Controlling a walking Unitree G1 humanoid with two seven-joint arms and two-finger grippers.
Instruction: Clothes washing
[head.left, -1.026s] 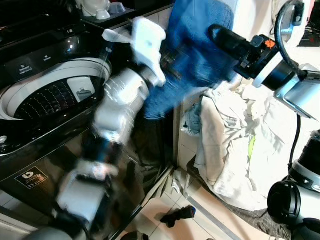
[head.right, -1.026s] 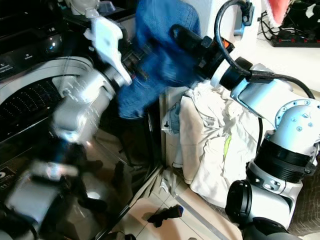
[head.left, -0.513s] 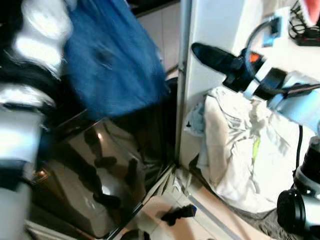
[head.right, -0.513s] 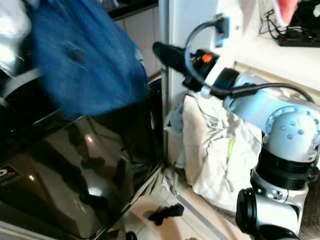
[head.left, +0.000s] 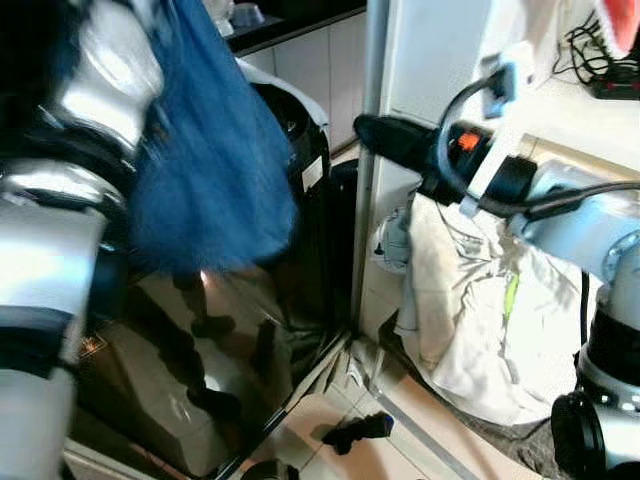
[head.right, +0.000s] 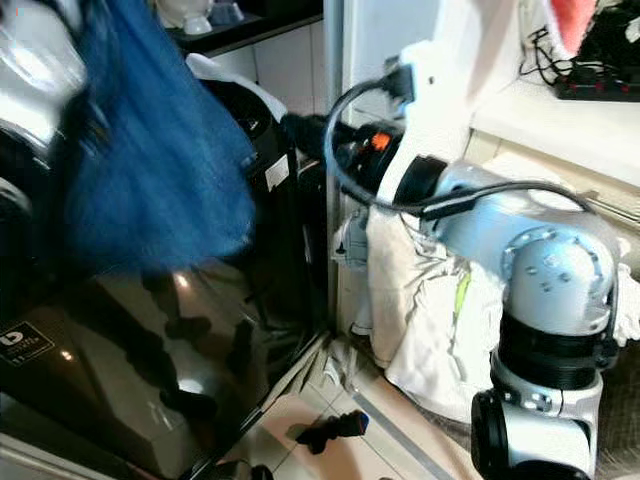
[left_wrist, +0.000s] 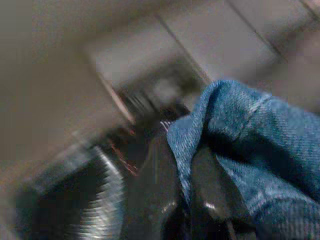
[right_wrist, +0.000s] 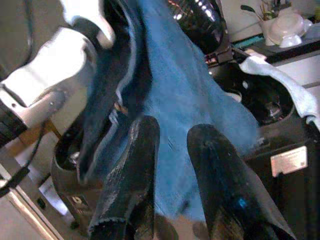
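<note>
Loading step: black washing machine (head.left: 250, 330) standing at robot's left, blue jeans (head.left: 205, 170) hanging over its front, probably heading for the tub. Left gripper (left_wrist: 182, 200) raised, fingers pinching the denim. Right gripper (right_wrist: 175, 170) reaching leftward, fingers parted, holding nothing. Next: lowering jeans in.

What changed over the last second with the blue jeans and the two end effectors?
The right end effector let go of the blue jeans and now stands open beside them. The left end effector carried them leftward, away from the right one. The white laundry pile stayed put.
</note>
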